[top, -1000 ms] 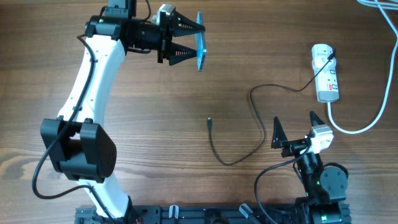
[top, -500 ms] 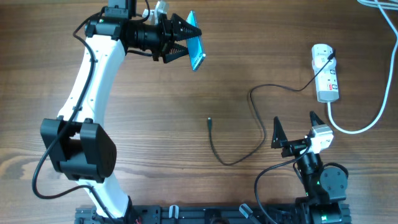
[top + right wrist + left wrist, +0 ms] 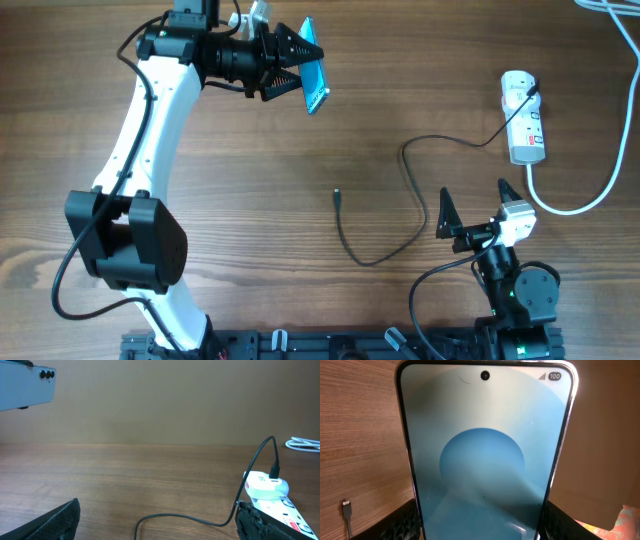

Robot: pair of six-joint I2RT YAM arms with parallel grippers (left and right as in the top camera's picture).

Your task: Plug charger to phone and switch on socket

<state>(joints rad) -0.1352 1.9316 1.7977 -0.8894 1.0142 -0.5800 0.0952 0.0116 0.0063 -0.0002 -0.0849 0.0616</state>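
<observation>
Wood-grain table (image 3: 250,200), plain tan wall (image 3: 175,400)

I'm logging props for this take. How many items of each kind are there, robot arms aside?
phone: 1
charger: 1
socket, with its white cord: 1
Total: 3
</observation>
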